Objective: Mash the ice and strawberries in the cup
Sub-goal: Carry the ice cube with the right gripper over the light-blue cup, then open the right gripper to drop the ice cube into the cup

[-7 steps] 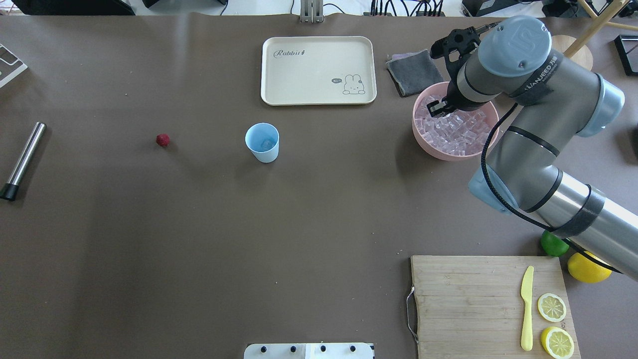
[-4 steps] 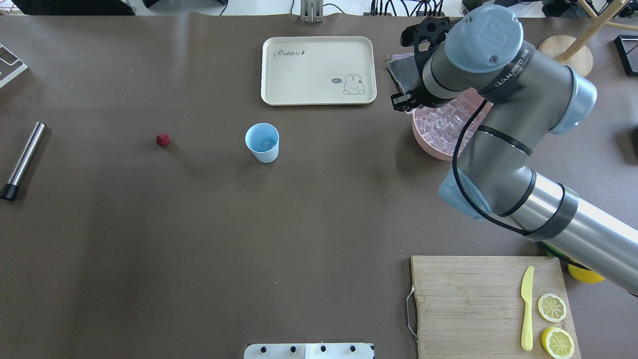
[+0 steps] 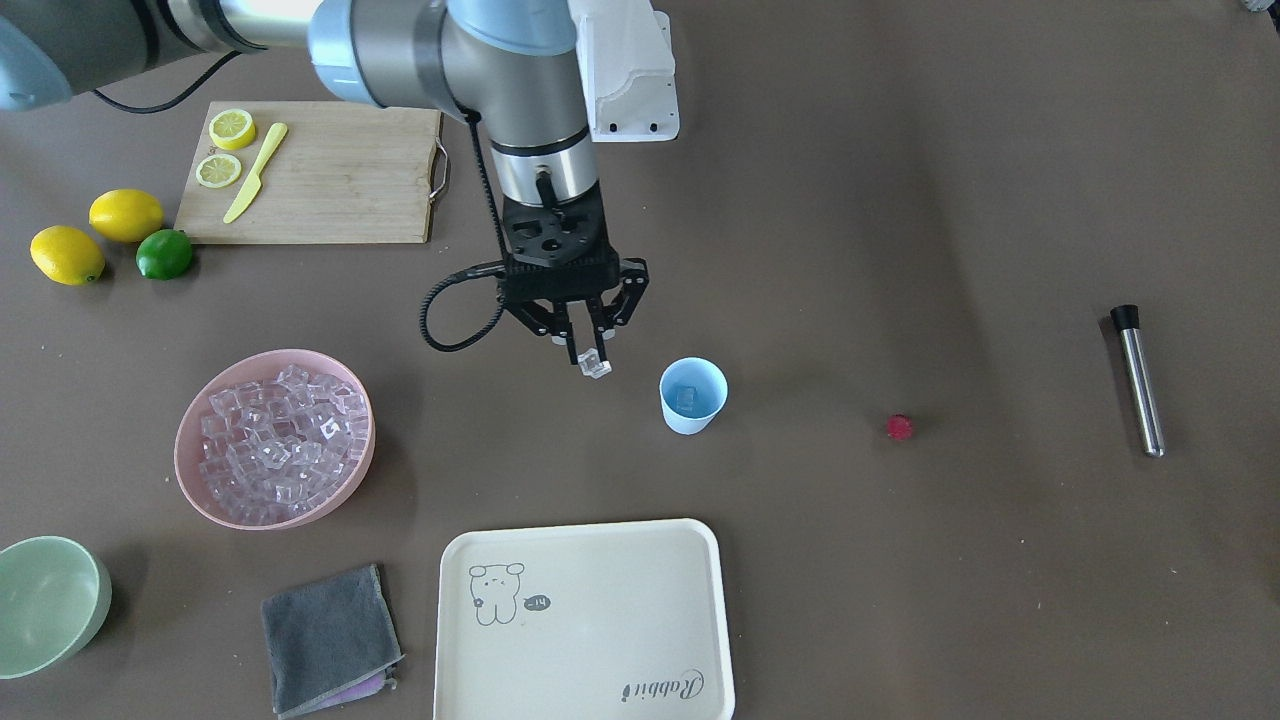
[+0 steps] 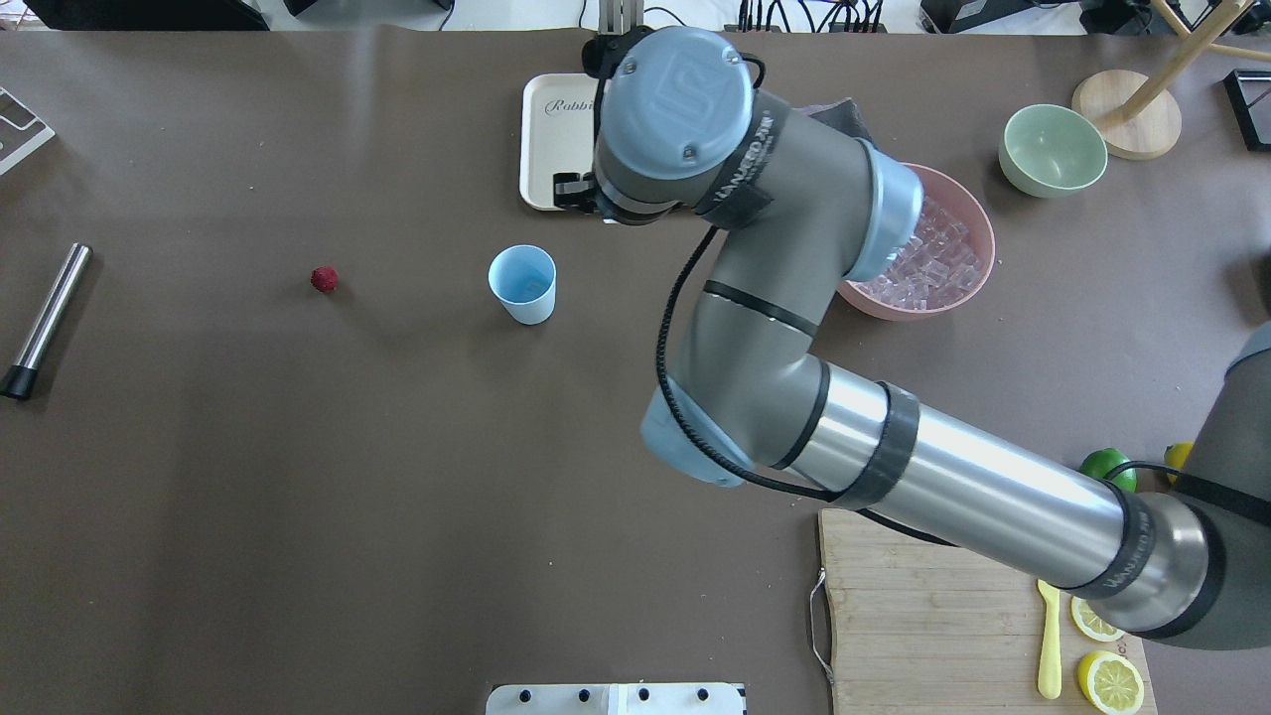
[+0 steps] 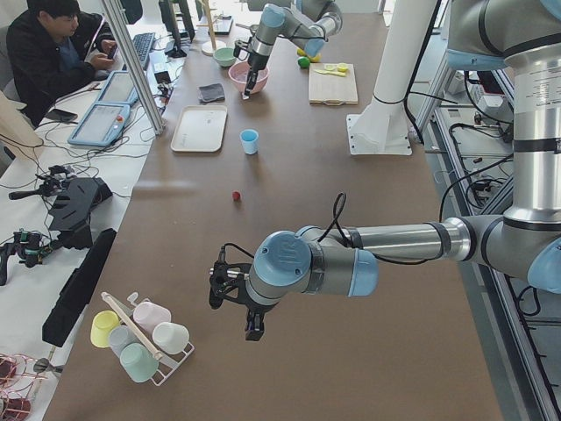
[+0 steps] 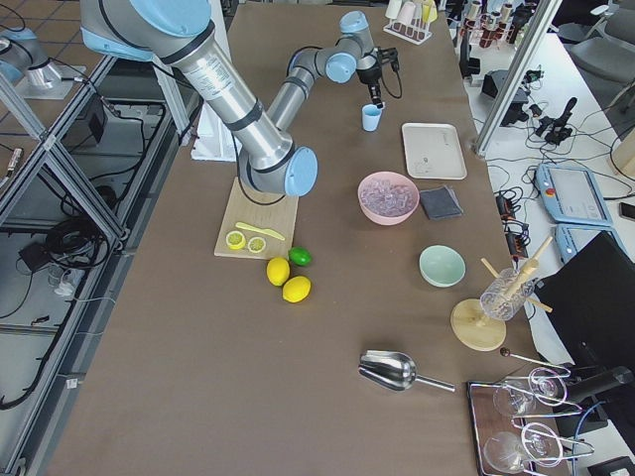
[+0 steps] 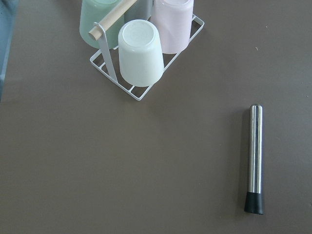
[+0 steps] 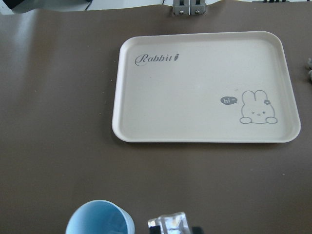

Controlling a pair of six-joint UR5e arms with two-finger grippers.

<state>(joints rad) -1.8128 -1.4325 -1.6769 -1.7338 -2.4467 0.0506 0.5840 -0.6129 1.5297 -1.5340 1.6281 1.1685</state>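
Note:
The light-blue cup (image 3: 692,395) stands upright mid-table with one ice cube (image 3: 685,400) inside; it also shows in the overhead view (image 4: 523,283). My right gripper (image 3: 592,356) is shut on a clear ice cube (image 3: 597,368) and holds it above the table, just beside the cup on the pink-bowl side. The right wrist view shows that cube (image 8: 168,225) next to the cup (image 8: 100,219). The red strawberry (image 3: 899,427) lies on the table beyond the cup. My left gripper (image 5: 252,331) hovers far off near the muddler; it is open.
A pink bowl (image 3: 200,500) holds many ice cubes. A cream tray (image 3: 585,620), grey cloth (image 3: 325,635), pale green bowl (image 3: 50,605), cutting board (image 3: 330,175) with lemons and a lime (image 3: 164,254) lie around. A steel muddler (image 7: 255,158) lies by a cup rack (image 7: 141,53).
My right arm has lifted out of the pink bowl and swung across the table to beside the cup, carrying an ice cube. The cup and strawberry have not moved.

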